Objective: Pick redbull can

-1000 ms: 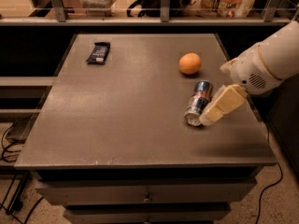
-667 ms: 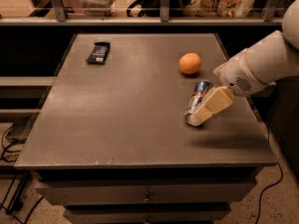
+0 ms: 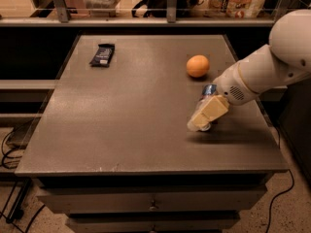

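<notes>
The redbull can (image 3: 209, 89) lies on its side on the right part of the grey table (image 3: 126, 110), its blue far end and a bit of its silver near end showing. My gripper (image 3: 200, 122), cream-coloured on a white arm that comes in from the right, is down over the can and covers most of its length. An orange fruit (image 3: 198, 66) sits just behind the can, apart from it.
A dark snack bar wrapper (image 3: 102, 55) lies at the far left of the table. The table's right edge is close to the arm. A railing and shelf with packages run along the back. Cables lie on the floor at left and right.
The gripper has moved left and down, from beside the can to over it. The can, the orange and the wrapper have not moved.
</notes>
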Controlling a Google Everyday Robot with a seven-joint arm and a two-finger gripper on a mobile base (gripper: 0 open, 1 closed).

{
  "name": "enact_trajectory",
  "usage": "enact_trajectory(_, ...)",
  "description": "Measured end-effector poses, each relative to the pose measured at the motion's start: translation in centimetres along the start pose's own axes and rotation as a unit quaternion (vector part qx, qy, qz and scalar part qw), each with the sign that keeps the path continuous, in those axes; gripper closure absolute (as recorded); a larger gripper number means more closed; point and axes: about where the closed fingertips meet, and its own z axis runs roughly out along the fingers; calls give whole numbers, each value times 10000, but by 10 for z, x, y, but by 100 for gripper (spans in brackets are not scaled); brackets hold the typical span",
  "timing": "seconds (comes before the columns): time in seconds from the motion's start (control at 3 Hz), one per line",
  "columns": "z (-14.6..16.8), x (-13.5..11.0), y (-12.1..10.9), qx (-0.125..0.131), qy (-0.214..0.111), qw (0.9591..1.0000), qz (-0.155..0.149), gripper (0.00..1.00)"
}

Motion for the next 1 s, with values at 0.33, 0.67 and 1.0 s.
enact_trajectory(0.33,12,3,-2,-81,51,10000,26,18)
enact_trajectory(0.67,9,1,-4,-43,90,9999,-9,41)
enact_trajectory(1.0,-17,-17,-8,189,30,9996,-215,65)
